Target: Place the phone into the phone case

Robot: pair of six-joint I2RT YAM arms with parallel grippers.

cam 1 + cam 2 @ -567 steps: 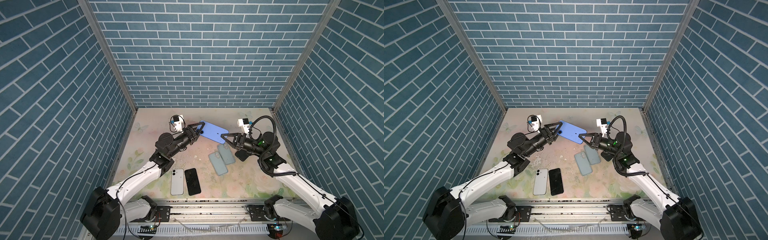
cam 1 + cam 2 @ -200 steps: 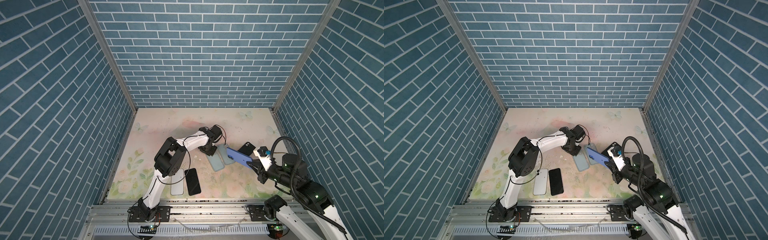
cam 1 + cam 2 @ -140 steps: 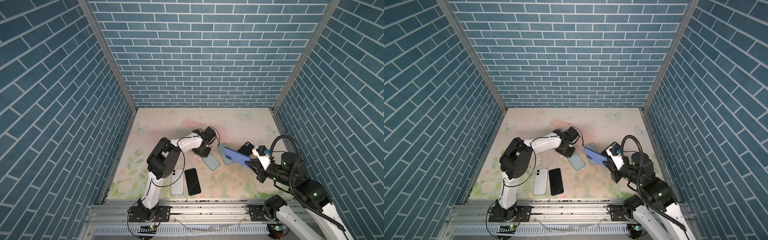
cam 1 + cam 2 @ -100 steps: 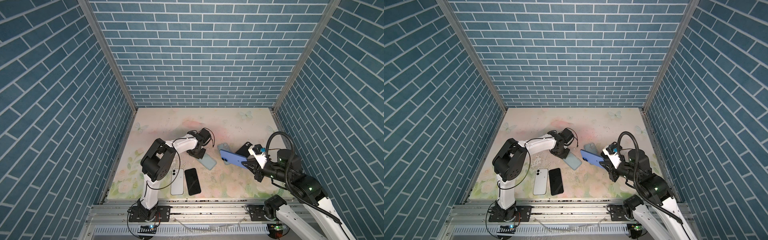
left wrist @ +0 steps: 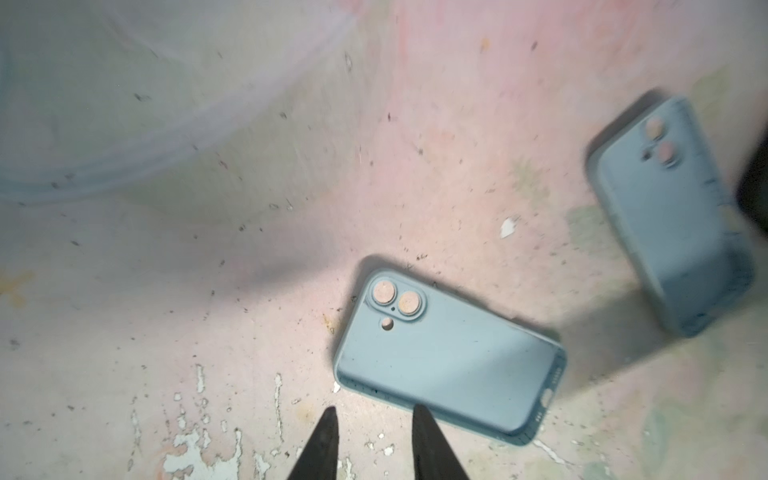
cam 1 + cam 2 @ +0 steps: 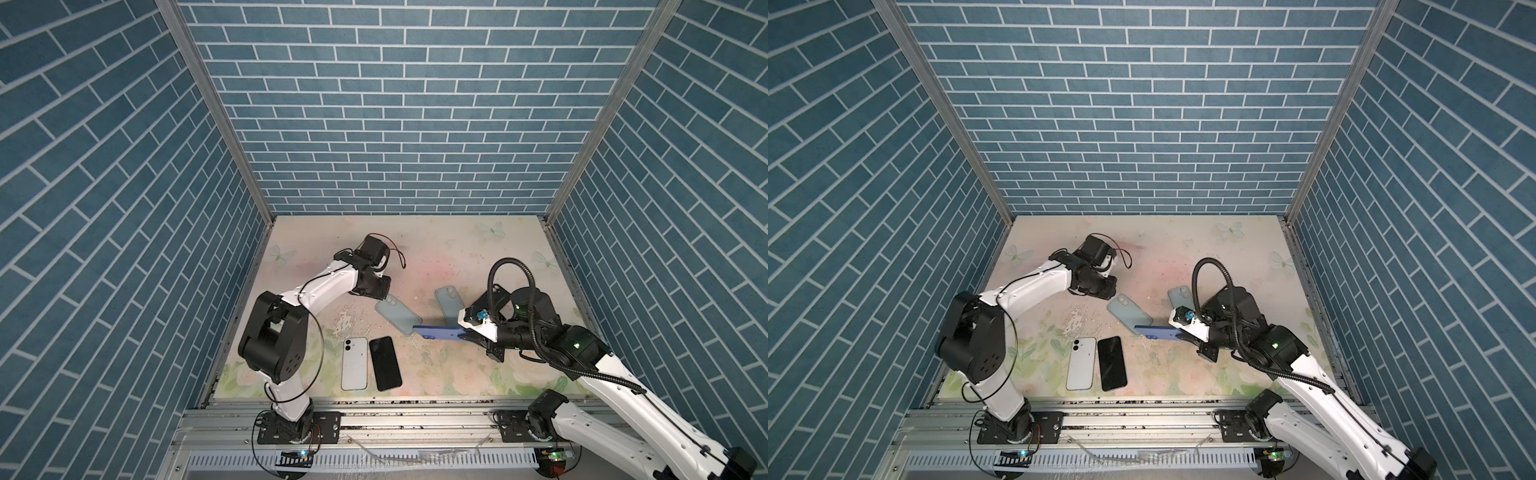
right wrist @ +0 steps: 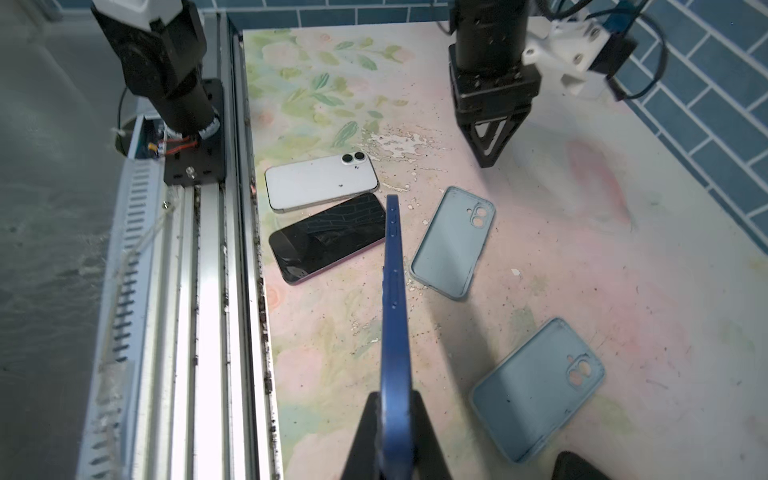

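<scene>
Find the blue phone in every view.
In a top view: blue phone sits right of the middle, held up on edge.
In a top view: blue phone, same place.
Left wrist: not in it.
Right wrist: blue phone at centre, edge-on, clamped in the right gripper.
Shared landmark: the pale blue case farther from that gripper, seen in all four.

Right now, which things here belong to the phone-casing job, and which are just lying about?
In play: blue phone, shut in the right gripper; light blue case by the open left gripper.
Lying about, likely: second light blue case, white phone, black phone.
</scene>
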